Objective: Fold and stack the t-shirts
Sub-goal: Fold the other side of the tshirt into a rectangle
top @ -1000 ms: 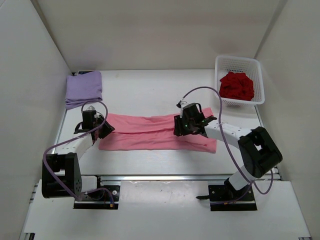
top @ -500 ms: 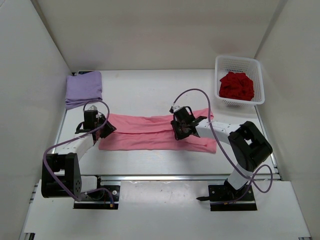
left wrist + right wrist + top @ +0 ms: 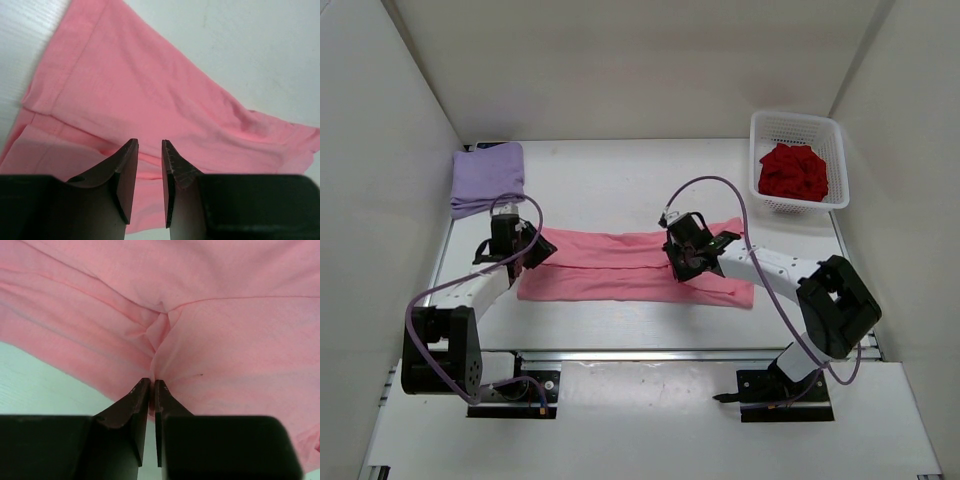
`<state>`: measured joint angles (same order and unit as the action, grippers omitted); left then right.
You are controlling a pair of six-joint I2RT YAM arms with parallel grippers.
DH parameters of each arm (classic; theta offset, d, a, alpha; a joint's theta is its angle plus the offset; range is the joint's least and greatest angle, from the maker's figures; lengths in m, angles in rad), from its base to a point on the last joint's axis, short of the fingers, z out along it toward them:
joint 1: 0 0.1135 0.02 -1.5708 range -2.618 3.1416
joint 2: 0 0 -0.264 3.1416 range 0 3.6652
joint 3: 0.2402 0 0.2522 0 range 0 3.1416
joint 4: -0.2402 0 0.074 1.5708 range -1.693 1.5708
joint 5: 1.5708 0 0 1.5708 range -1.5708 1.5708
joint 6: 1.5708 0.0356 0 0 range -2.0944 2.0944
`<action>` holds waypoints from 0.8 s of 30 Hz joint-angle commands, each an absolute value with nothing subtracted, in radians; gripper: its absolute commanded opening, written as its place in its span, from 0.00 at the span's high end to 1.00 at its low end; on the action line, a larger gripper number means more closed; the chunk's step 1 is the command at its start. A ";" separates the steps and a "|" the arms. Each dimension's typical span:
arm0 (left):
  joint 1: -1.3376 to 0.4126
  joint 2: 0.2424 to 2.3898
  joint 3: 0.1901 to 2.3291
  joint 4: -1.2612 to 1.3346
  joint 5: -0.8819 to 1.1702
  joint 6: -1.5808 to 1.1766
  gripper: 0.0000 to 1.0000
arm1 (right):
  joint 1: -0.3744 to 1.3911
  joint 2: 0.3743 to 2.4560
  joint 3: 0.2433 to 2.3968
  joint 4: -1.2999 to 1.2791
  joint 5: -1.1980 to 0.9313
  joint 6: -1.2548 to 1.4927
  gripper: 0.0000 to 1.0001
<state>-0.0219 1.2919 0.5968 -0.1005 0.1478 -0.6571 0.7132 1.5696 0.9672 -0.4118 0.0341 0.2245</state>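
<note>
The pink t-shirt (image 3: 620, 265) lies folded into a long band across the middle of the table. My right gripper (image 3: 682, 262) is down on its right half and shut on a pinched ridge of the pink t-shirt (image 3: 225, 330); the cloth bunches up between the jaws of the right gripper (image 3: 152, 385). My left gripper (image 3: 528, 256) hovers at the band's left end. In its wrist view the left gripper (image 3: 150, 145) has jaws narrowly apart over the pink t-shirt (image 3: 150, 90), with nothing caught between them. The lavender t-shirt (image 3: 488, 176) lies folded at the back left.
A white lattice basket (image 3: 842, 150) stands at the back right with the dark red t-shirt (image 3: 793, 170) crumpled inside. White walls enclose the table on three sides. Purple cables loop above both arms.
The right gripper slid a little toward the front along the pink shirt and closed on a fold of it. The left gripper barely moved, narrowing slightly.
</note>
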 commanded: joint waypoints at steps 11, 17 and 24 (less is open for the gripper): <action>-0.068 1.415 0.732 -0.011 0.130 -0.741 0.64 | 0.530 1.442 0.980 -0.367 -0.219 0.260 0.65; -0.037 1.598 0.738 0.121 0.250 -0.845 0.68 | 0.321 1.535 0.897 -0.055 -0.160 0.394 1.00; 0.078 1.677 0.694 0.162 0.268 -0.900 0.69 | 0.203 1.667 0.856 -0.005 -0.068 0.445 1.00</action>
